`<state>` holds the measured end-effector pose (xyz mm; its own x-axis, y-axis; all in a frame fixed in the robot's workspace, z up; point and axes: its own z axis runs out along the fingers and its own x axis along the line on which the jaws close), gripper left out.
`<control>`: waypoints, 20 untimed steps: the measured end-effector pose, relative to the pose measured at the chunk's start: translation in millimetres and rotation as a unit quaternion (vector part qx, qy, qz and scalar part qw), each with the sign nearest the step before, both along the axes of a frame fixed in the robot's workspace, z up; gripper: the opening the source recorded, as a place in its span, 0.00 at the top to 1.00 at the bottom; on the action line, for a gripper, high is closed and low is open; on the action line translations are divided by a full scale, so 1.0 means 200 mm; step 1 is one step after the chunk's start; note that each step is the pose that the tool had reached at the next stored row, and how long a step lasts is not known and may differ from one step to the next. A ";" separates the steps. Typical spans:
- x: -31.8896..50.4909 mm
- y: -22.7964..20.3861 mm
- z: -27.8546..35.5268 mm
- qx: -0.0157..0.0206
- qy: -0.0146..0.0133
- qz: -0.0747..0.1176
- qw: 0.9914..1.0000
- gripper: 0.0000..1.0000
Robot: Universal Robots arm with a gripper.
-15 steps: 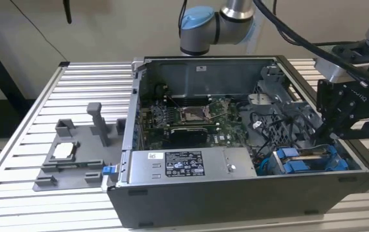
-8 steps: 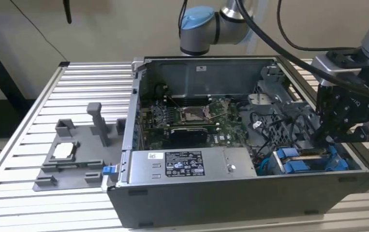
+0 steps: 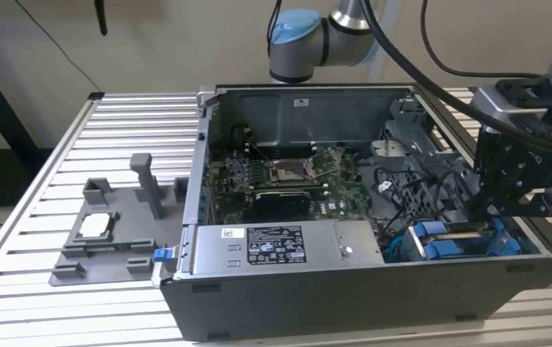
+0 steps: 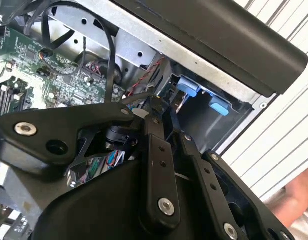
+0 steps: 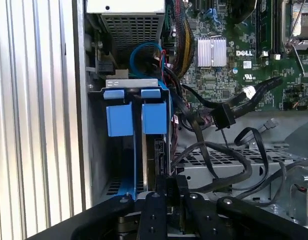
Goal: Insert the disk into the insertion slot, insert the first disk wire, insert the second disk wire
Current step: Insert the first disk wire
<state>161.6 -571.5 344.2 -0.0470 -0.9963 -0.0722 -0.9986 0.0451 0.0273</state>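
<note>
First wrist view: one claw [image 5: 169, 184], grip unclear, at one insertion slot [image 5: 119, 167], two blue tabs [image 5: 119, 120]

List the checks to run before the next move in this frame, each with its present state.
1. Computer case open, inside reachable: ok.
2. End effector lowered at the insertion slot with the blue rails: ok.
3. Disk fully seated in the slot: cannot tell.
4. Black connector plugged in: not ok, it hangs loose on its cable beside the cage.
5. Fixture tray outside the case, away from the work: ok.
</note>
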 end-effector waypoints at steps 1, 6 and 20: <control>0.002 -0.007 -0.002 0.002 0.002 0.000 1.000 0.81; 0.012 -0.025 -0.011 0.005 0.020 0.000 1.000 0.81; 0.050 -0.032 -0.047 0.012 0.032 0.000 0.999 0.81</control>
